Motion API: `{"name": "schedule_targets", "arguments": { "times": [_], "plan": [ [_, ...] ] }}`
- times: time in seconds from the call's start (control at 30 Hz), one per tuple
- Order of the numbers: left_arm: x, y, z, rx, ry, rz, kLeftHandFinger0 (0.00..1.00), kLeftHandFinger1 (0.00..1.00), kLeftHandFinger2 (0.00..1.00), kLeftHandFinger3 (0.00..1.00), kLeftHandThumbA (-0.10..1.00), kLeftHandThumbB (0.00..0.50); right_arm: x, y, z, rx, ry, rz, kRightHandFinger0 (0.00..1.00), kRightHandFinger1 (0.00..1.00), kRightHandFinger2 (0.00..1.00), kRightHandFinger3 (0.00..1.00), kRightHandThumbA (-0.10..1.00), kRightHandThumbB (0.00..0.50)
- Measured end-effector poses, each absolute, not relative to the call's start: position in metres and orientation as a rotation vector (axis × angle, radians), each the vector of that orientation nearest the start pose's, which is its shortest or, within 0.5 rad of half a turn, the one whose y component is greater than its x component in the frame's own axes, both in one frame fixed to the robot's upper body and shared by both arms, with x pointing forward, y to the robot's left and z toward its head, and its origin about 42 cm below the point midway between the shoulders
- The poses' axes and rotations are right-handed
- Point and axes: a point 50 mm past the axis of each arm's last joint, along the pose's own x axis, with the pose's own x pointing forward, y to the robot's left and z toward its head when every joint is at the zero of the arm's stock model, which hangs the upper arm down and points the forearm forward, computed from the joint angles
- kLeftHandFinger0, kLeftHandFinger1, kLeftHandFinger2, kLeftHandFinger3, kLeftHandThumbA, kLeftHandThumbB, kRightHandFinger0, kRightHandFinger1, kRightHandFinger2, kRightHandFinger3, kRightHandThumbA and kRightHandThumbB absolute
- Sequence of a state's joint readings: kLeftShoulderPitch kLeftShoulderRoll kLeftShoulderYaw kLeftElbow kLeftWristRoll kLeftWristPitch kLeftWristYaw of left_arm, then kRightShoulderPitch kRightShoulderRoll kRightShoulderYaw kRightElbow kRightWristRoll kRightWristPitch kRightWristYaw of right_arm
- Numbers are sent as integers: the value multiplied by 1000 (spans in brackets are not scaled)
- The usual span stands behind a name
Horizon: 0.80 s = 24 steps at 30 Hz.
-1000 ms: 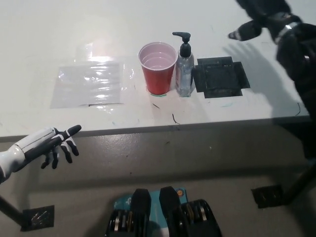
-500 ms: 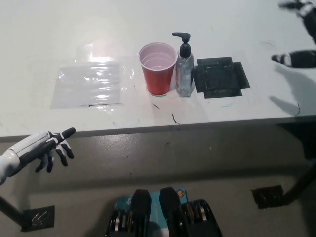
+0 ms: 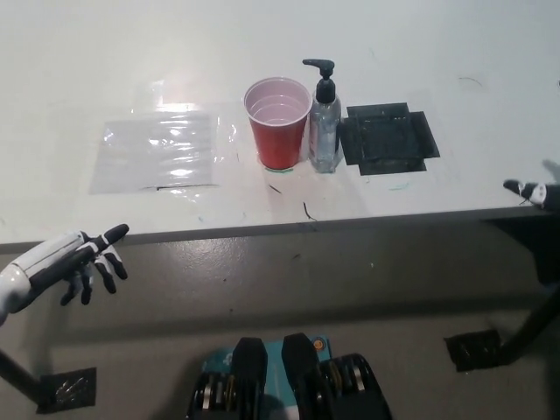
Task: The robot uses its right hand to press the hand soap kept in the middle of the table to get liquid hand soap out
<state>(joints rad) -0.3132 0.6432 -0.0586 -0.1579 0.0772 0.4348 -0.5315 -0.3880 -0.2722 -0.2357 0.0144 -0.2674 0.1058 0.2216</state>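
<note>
We see the left robot hand [image 3: 74,262] resting open below the counter [image 3: 105,61] edge. The soap bottle [image 3: 325,118] stands mid-counter, touching the red cup [image 3: 278,122] — unpressed. The right robot hand [image 3: 530,191] has dropped to the far right edge; whether it's open, we cannot tell.

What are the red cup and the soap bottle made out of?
The red cup looks like thin, glossy plastic, red outside and pale inside. The soap bottle seems to be clear plastic, since you can see through it, with a black pump that looks like hard plastic.
</note>
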Motion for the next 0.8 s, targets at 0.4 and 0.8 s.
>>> {"name": "schedule_targets", "arguments": {
  "times": [0.4, 0.8],
  "plan": [
    [362, 351, 249, 697, 144, -408, 78, 172, 345, 627, 1000, 212, 368, -327, 195, -322, -131, -67, 1000, 1000, 1000, 1000, 1000, 354],
    [363, 346, 247, 679, 137, -416, 84, 178, 352, 630, 1000, 217, 348, -349, 174, -234, -70, -144, 847, 982, 1000, 1000, 1000, 307]
  ]
}}
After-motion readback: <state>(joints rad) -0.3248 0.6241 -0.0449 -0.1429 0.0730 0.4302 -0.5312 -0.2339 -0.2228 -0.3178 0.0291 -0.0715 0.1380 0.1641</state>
